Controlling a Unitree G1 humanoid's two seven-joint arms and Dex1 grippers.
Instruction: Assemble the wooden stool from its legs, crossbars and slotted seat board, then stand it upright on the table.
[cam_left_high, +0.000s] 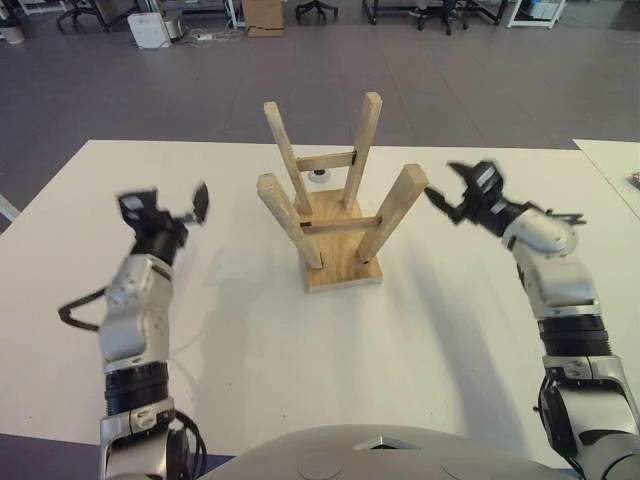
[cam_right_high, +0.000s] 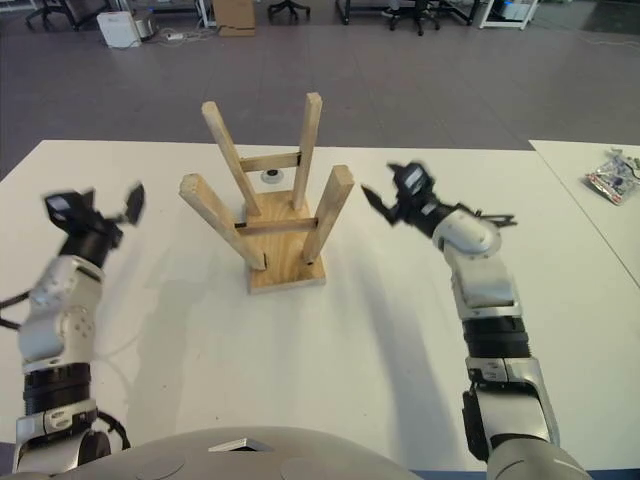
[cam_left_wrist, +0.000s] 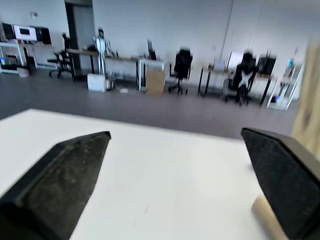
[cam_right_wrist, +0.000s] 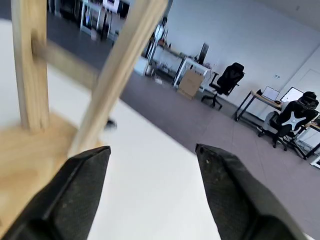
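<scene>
A wooden stool sits upside down on a white table, seat board flat and four legs pointing up, joined by crossbars. Left of the stool, well apart, the left gripper hangs with fingers spread. The right gripper, fingers also spread, is just right of the stool.

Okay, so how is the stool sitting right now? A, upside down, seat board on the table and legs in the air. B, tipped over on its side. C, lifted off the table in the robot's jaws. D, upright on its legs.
A: the stool rests with its seat board flat on the table and its legs pointing up.
</scene>
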